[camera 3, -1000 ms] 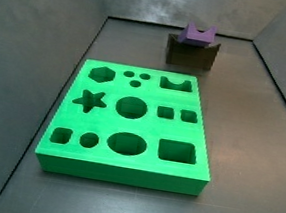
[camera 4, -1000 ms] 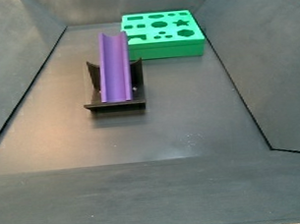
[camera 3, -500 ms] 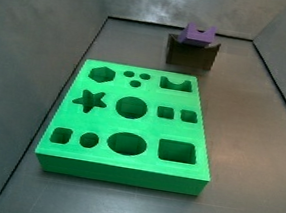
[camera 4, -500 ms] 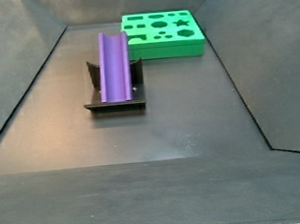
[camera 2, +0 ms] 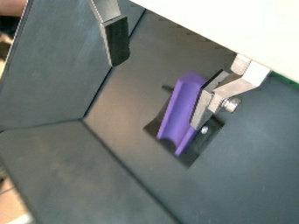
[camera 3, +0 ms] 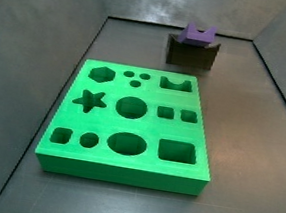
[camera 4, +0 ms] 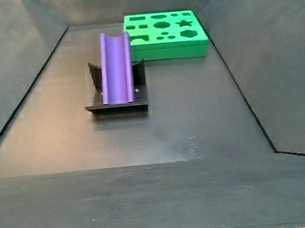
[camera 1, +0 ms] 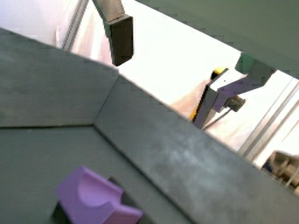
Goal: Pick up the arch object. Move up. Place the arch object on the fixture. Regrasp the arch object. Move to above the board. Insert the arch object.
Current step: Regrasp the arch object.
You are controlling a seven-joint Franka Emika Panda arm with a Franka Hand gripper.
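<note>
The purple arch object (camera 3: 198,33) lies in the notch of the dark fixture (camera 3: 191,55), channel side up, and shows lengthwise in a side view (camera 4: 115,67). The fixture (camera 4: 116,105) stands near the back wall, apart from the green board (camera 3: 122,172) (camera 4: 167,50). The gripper shows only in both wrist views (camera 1: 181,57) (camera 2: 170,61). It is open and empty, high above the arch object (camera 2: 181,114) (camera 1: 93,197). No arm appears in either side view.
Dark sloping walls enclose the grey floor on every side. The board's cut-outs include a star, a hexagon, circles, squares and an arch. Rig parts and a bright background show beyond the wall in a wrist view.
</note>
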